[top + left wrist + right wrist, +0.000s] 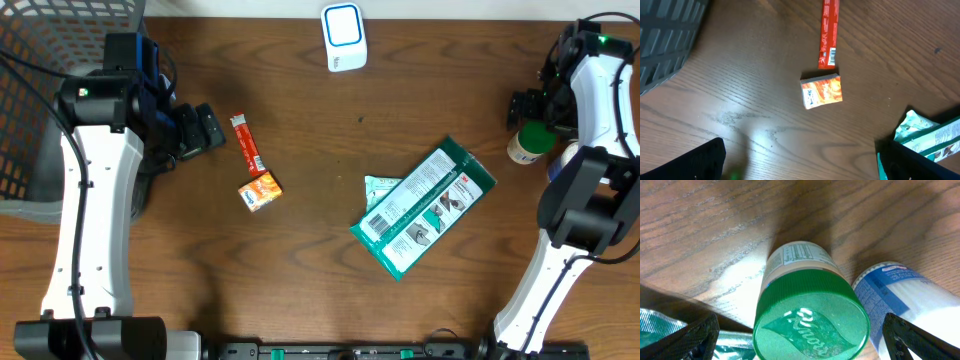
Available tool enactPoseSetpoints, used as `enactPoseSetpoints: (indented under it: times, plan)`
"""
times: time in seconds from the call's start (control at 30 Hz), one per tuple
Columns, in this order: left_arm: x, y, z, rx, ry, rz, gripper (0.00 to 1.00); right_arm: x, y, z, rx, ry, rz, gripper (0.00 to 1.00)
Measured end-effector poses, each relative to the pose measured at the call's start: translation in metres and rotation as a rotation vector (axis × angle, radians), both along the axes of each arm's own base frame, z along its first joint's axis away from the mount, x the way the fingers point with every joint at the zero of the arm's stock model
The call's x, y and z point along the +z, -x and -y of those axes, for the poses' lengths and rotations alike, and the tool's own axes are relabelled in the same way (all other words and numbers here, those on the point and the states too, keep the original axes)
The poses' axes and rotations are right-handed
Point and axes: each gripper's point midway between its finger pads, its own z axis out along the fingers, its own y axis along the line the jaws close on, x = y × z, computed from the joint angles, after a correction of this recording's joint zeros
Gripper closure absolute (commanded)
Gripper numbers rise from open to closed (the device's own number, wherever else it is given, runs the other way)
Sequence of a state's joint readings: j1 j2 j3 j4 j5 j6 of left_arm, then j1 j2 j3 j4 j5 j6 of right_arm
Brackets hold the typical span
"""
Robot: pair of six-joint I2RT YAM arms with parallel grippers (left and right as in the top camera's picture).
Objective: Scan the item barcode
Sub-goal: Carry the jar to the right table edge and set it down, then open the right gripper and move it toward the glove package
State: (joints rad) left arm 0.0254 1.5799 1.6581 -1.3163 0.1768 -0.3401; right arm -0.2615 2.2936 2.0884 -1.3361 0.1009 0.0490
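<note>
Left gripper [807, 162] wide open, idle; right gripper [800, 340] jaws apart astride the jar [810, 315], right edge. Next, probably: clamp, then scanner [343, 37].

In my right wrist view the green lid [811, 317] bears raised script: "Knorr". At its twelve o'clock, the jar label [799, 256] has fine print I cannot read. From overhead, the green packet [425, 205] carries perhaps a red "3M" mark.
</note>
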Motion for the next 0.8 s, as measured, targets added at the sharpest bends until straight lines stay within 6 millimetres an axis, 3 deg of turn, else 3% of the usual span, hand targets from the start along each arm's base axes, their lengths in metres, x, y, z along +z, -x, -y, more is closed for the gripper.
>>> enactPoseSetpoints:
  times: [0.13, 0.17, 0.27, 0.37, 0.43, 0.53, 0.6, 0.7, 0.8]
  plan:
    - [0.000, 0.000, 0.000, 0.000, 0.000, 0.000, 0.01, 0.021, -0.005, -0.001, 0.002, -0.003, 0.027, 0.02]
    - [0.000, 0.000, 0.000, 0.000, 0.000, 0.000, 0.01, 0.033, -0.011, -0.002, 0.008, -0.012, 0.059, 0.07]
    - [0.000, 0.000, 0.000, 0.000, 0.000, 0.000, 0.01, 0.055, -0.018, -0.017, 0.023, -0.085, 0.111, 0.30]
    - [0.000, 0.000, 0.000, 0.000, 0.000, 0.000, 0.01, 0.063, -0.022, -0.036, 0.047, -0.174, 0.142, 0.65]
    - [0.000, 0.000, 0.000, 0.000, 0.000, 0.000, 0.01, 0.062, -0.022, -0.051, 0.075, -0.220, 0.137, 0.73]
    - [0.000, 0.000, 0.000, 0.000, 0.000, 0.000, 0.01, 0.049, -0.020, -0.066, 0.098, -0.246, 0.110, 0.74]
    - [0.000, 0.000, 0.000, 0.000, 0.000, 0.000, 0.01, 0.021, -0.019, -0.077, 0.122, -0.246, 0.078, 0.77]
    - [0.000, 0.000, 0.000, 0.000, 0.000, 0.001, 0.01, -0.007, -0.026, -0.074, 0.136, -0.194, 0.093, 0.86]
    - [0.000, 0.000, 0.000, 0.000, 0.000, 0.001, 0.01, -0.034, -0.014, -0.061, 0.103, -0.125, 0.041, 0.89]
